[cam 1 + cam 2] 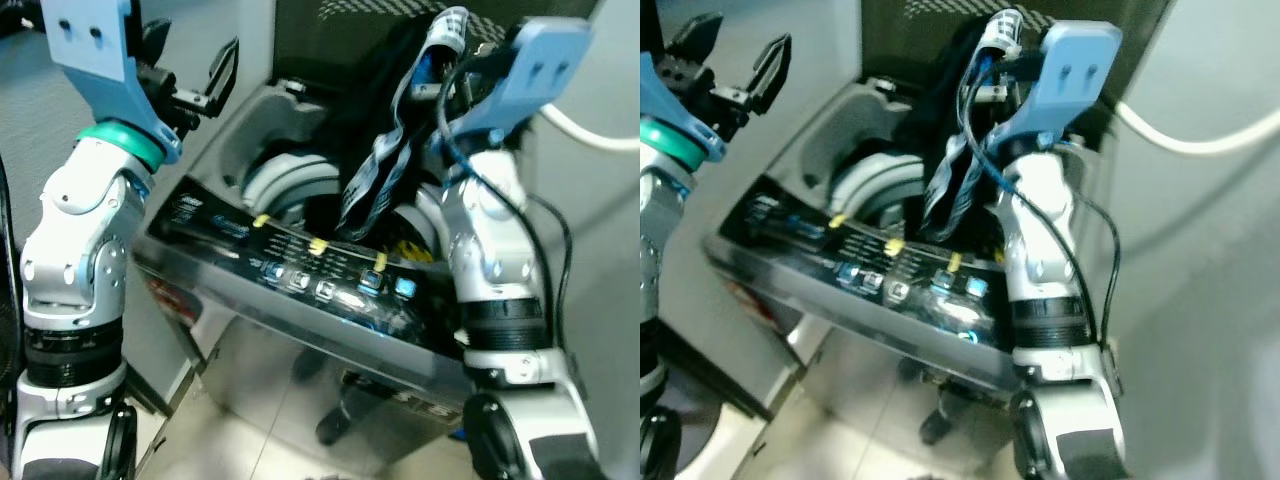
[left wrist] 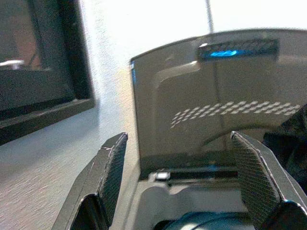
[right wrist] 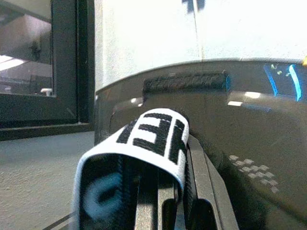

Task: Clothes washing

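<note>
right gripper pinched on dark garment by its lettered white waistband, raised over open top-load washer drum, far right | garment hanging limp, likely light, soft, stretchy; thick waistband judged surest hold | left gripper spread wide, empty, beside washer's left edge

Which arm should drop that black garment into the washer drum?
Right. The right gripper is shut on the black garment, hanging it over the open drum. The left gripper is open, holding nothing, off to the side.
</note>
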Tool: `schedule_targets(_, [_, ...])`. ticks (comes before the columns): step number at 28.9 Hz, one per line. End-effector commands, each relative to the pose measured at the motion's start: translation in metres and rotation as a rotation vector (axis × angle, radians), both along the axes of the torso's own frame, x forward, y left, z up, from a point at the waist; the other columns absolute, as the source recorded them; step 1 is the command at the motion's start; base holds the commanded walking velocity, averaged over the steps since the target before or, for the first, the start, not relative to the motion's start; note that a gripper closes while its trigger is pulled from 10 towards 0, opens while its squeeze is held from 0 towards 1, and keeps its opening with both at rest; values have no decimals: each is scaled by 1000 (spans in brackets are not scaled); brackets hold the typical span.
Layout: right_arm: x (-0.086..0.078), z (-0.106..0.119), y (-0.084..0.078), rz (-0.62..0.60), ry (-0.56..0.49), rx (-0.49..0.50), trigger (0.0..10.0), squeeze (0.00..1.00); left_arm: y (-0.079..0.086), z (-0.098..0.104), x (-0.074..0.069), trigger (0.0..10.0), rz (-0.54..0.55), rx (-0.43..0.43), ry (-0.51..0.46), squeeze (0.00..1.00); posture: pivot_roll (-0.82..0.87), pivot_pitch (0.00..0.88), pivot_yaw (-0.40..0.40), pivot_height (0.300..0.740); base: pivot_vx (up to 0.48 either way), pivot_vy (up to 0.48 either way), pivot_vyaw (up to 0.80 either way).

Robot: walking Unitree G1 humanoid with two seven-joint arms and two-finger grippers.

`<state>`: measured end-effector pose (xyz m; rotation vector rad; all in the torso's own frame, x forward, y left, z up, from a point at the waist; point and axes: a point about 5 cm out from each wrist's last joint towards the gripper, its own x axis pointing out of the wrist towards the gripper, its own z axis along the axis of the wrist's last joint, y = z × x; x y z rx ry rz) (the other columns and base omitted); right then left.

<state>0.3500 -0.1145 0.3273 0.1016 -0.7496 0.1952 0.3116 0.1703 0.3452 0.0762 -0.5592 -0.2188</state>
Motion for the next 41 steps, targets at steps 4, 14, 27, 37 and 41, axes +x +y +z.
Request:
schedule_targets(4, [-2,1,7,28,-10,-12,10000,0,3,0,-1,10000,25,2,-7,0,127,20,-3,740,0,0,0])
schedule_targets(14, [-1,-1,8,31,-3,-18,10000,0,3,-2,-2,10000,24,-11,-1,0,125,24,-7,740,0,288,0])
schedule_targets(27, [-1,-2,8,30,2,-20,10000,0,3,-2,-2,10000,28,-11,1,0,125,29,-7,740,0,480,0])
schedule_targets(37, [-1,-3,8,29,5,-21,10000,0,2,-4,-2,10000,29,5,7,0,124,31,-7,740,0,0,0])
schedule_targets(41, [-1,-3,8,29,6,-22,10000,0,2,-6,-1,10000,32,5,13,0,125,33,-7,740,0,0,0])
